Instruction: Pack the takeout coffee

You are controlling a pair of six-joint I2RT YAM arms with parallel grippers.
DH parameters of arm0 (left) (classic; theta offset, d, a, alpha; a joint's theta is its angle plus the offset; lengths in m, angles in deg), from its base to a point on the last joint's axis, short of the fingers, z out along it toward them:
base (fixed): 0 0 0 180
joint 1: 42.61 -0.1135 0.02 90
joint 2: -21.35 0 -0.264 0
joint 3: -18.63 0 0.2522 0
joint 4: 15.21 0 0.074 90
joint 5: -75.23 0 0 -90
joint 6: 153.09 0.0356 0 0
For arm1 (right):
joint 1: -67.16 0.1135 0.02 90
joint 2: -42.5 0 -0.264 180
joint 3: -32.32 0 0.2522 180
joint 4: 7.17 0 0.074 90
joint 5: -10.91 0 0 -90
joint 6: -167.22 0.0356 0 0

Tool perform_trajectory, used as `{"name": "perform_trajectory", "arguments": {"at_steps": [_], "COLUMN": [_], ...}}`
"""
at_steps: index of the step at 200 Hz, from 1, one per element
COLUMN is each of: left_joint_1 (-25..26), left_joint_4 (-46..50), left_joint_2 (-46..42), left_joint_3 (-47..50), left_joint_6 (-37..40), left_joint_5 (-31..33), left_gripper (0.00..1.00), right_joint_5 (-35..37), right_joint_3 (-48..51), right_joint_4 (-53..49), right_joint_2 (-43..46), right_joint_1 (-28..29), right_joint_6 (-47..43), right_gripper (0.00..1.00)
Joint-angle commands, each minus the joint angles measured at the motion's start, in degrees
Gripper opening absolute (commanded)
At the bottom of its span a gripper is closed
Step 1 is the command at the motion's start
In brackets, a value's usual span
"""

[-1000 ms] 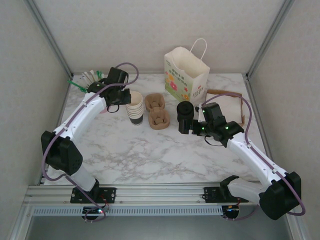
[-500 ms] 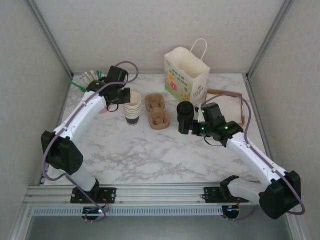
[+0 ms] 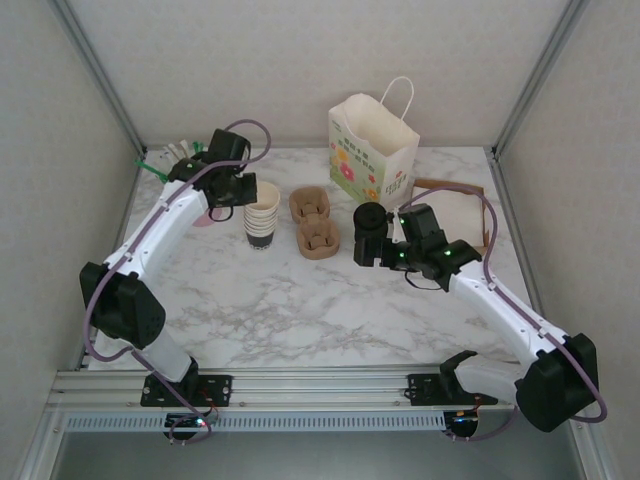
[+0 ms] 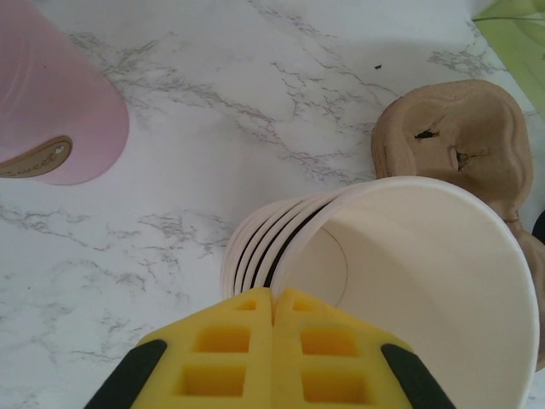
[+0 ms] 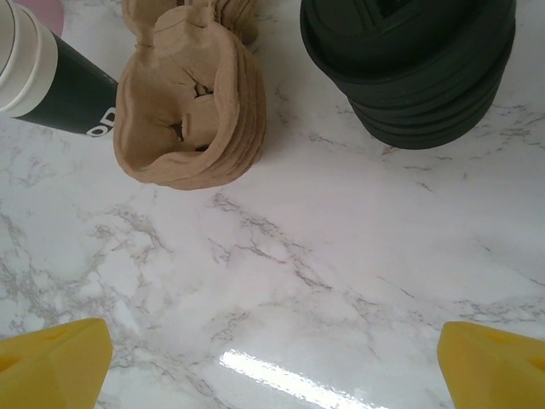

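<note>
Cup (image 4: 426, 273) atop stack (image 3: 262, 218) now pinched at rim; L gripper (image 4: 274, 298) just shut, stack nudged left. R gripper (image 5: 272, 362) wide, near lids (image 5: 409, 68). Lift-off likely next.

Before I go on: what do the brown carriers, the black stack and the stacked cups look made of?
The brown carriers: moulded paper pulp, it seems; matte, rough and fibrous, with ragged edges. The black stack: likely thin plastic; smooth stepped rims with a dull sheen. The stacked cups: paper, judging by thin walls and rolled rims; smooth cream inside.
</note>
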Motion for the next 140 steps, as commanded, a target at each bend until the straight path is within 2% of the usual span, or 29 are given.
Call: {"name": "perform_trajectory", "arguments": {"at_steps": [1, 42, 79, 111, 140], "left_joint_1": [-1.5, -2.8, -3.6, -4.1, -4.9], "left_joint_4": [-1.5, -2.2, -2.9, -3.5, -4.0], "left_joint_2": [-2.8, -4.2, -5.1, -5.5, -6.0], "left_joint_3": [0.0, 1.0, 2.6, 4.1, 5.2], "left_joint_6": [-0.7, -0.7, -0.8, -0.6, -0.4], "left_joint_5": [-4.6, -8.0, -9.9, -10.3, -11.2], "left_gripper": [0.00, 0.00, 0.00, 0.00, 0.00], "right_joint_5": [-1.7, -4.8, -10.9, -17.2, -23.0], "right_joint_3": [-2.4, -6.6, -11.5, -14.6, -17.4], "right_joint_4": [2.6, 6.9, 14.6, 25.1, 33.9], "right_joint_2": [-2.0, -8.1, -15.7, -22.6, -28.9], "right_joint_1": [0.9, 2.2, 2.4, 2.4, 2.6], "right_joint_6": [1.8, 5.4, 11.2, 17.5, 23.7], "right_gripper": [0.99, 0.99, 0.98, 0.91, 0.79]}}
